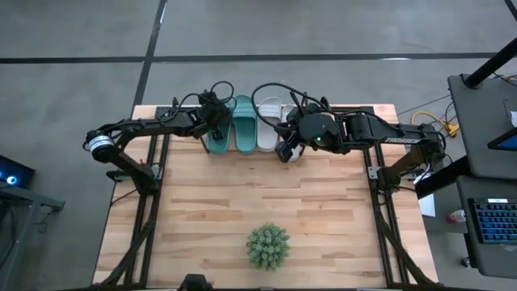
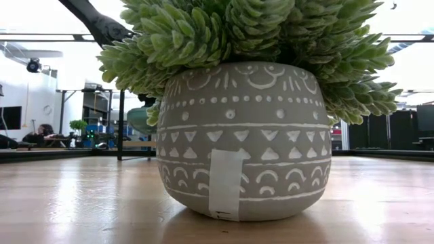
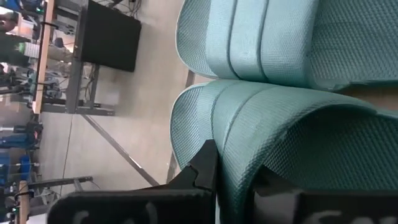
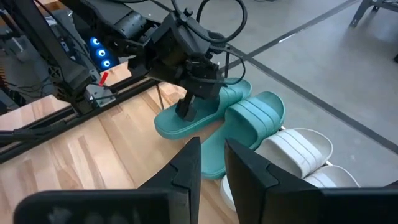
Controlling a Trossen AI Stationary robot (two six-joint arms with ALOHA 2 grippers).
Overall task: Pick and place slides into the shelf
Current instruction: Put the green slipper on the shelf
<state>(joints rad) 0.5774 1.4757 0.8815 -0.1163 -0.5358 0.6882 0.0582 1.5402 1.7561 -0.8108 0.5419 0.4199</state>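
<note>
Slides (image 1: 257,123) sit in a row of four at the far edge of the wooden table (image 1: 266,194): two teal green ones on the left, two pale grey ones on the right, all rubbery, open-toed, with wide ribbed straps. The outer teal slide (image 4: 186,118) lies right at the left gripper (image 1: 216,129), whose fingers are clenched on its edge; seen from that arm's wrist, the finely textured teal strap fills the space just ahead of the dark fingers (image 3: 202,171). The second teal slide (image 4: 249,124) lies just beside it, touching it along one side. The pale grey slides (image 4: 298,152) come next, side by side. The right gripper (image 1: 287,150) hangs high above the grey slides; its fingers (image 4: 189,165) stand close together with a narrow gap, and nothing shows between them. A spiky green plant (image 1: 267,246) in a patterned grey pot (image 2: 247,142) stands well apart from both pincers, on the near half of the table.
</note>
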